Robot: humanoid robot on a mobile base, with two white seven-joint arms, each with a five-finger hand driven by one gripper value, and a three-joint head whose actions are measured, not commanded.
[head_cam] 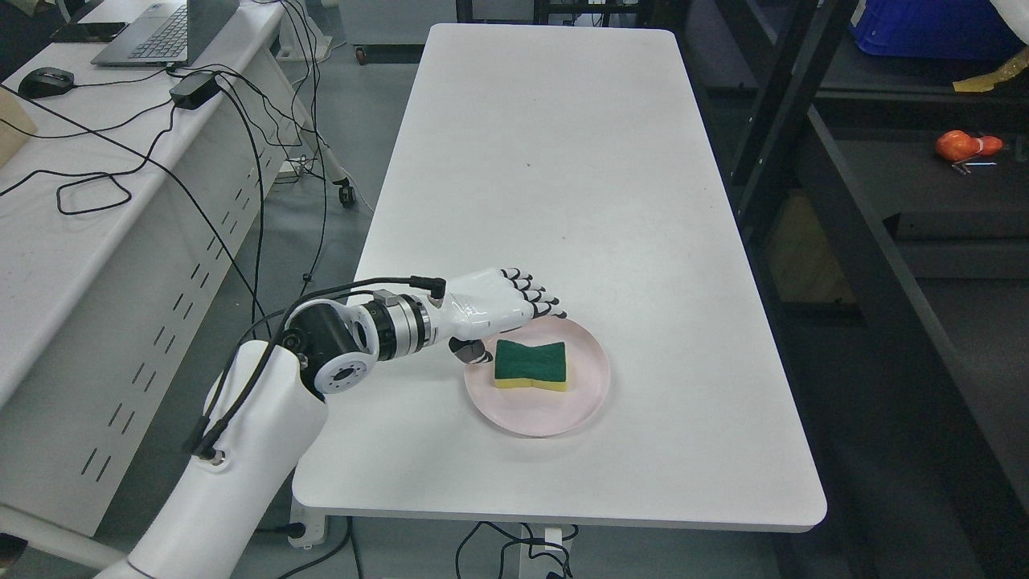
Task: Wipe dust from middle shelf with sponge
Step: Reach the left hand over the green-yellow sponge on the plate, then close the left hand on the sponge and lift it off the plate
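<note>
A sponge [530, 364] with a green top and a yellow underside lies on a pink plate [583, 398] near the front of the white table [563, 161]. My left hand [506, 318] reaches in from the lower left and hovers just left of the sponge, over the plate's left rim. Its fingers [537, 296] are spread above the plate's far edge and its thumb sits beside the sponge's left end. It holds nothing. A dark metal shelf unit [884, 265] stands to the right of the table. My right arm is out of view.
A white desk [72, 201] with a laptop [161, 32], a mouse [46, 80], a power adapter and loose cables stands to the left. An orange object [965, 146] lies on the dark shelf at the right, and a blue bin [924, 28] sits above it.
</note>
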